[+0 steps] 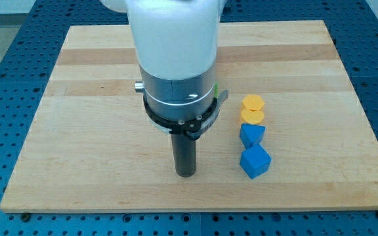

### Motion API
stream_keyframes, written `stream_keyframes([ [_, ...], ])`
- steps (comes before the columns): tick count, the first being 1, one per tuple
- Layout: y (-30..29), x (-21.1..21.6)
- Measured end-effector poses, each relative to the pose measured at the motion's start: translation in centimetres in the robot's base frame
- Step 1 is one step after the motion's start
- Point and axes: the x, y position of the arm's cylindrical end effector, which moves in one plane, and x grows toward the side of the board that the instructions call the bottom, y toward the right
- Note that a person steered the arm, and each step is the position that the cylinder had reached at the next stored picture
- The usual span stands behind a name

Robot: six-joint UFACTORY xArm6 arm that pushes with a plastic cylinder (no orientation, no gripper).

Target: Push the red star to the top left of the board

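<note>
- Resting my tip [186, 174] on the board [77, 131], low in the view and a little left of its middle.
- Ending in a plain dark rod [186, 154]: no jaws to spread or press together, nothing pinched, no block touched.
- Hanging from the white and grey arm [174, 59], which hides much of the board's middle and top.
- Cannot find the red star anywhere in the view; cannot tell whether it lies behind the arm.
- Standing well apart, to the view's right of my tip, four blocks in a near-vertical line.
- Topping that line, a yellow block [253, 102], rounded and many-sided, touching a second yellow block [252, 117] just below it.
- Following below, a blue block [252, 135], pointed towards the view's bottom, touching or nearly touching the lower yellow block.
- Closing the line at the view's bottom, a blue cube [254, 161], just beneath the pointed blue block and about level with my tip.
- Peeking out at the arm's right edge, a sliver of a green block [220, 94], shape not to be made out, up and left of the yellow pair.
</note>
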Motion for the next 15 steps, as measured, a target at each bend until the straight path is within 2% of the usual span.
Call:
stream_keyframes([
  [1,0.0,0.0],
  [3,0.1,-4.6],
  [8,8.2,-15.1],
  [10,8.3,-22.4],
  [11,7.5,-24.7],
  [13,1.7,-24.7],
  [15,-0.3,-23.0],
])
